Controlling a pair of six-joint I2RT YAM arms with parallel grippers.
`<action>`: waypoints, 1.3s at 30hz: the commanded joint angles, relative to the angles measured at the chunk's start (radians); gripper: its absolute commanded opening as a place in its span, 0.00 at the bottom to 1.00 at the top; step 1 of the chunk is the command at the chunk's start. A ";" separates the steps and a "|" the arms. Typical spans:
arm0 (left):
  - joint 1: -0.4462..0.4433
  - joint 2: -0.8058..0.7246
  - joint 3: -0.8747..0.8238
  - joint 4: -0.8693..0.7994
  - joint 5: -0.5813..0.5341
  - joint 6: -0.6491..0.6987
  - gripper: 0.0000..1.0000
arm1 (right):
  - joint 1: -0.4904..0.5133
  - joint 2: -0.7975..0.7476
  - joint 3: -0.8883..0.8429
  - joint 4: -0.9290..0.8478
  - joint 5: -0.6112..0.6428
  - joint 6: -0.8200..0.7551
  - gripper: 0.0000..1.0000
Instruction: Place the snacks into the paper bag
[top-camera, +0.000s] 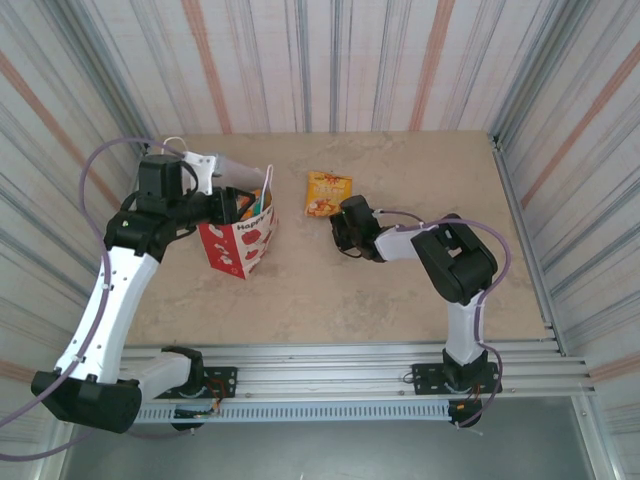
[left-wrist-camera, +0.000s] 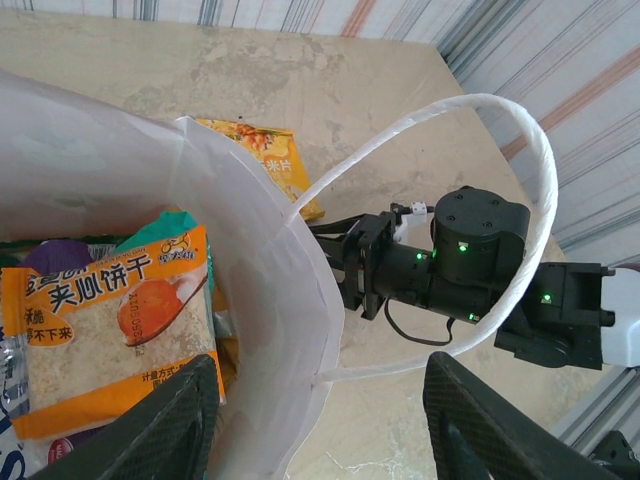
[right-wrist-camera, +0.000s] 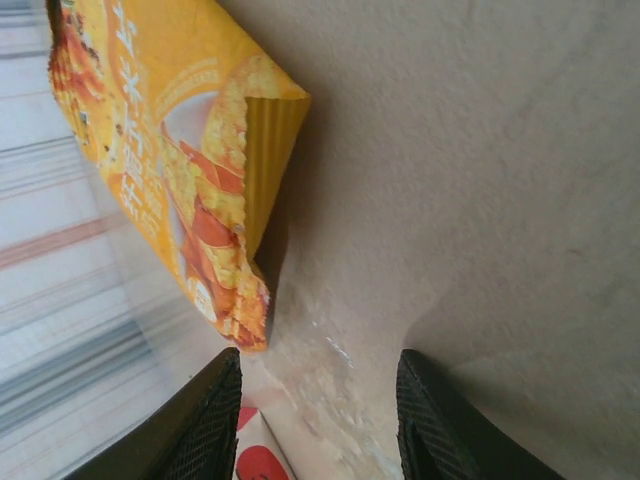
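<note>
The left arm (top-camera: 105, 300) rises from its base at the near left, bends at the elbow and reaches inward to the right. The left gripper (left-wrist-camera: 318, 395) tilts downward, its 2 dark fingers (left-wrist-camera: 170, 420) standing well apart. The right arm (top-camera: 455, 262) climbs from its base, folds sharply at the elbow and stretches low to the left. The right gripper (right-wrist-camera: 318, 400) faces down, its jaws parted.
</note>
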 joint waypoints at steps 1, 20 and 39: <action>0.006 -0.032 -0.006 0.028 0.027 -0.013 0.58 | 0.001 0.038 0.023 0.009 0.044 0.028 0.44; 0.011 -0.032 0.009 0.014 0.003 0.013 0.58 | -0.055 0.179 0.102 0.076 0.055 0.061 0.40; 0.012 -0.025 0.037 -0.020 -0.006 0.042 0.58 | -0.077 0.095 0.106 0.022 0.009 -0.154 0.00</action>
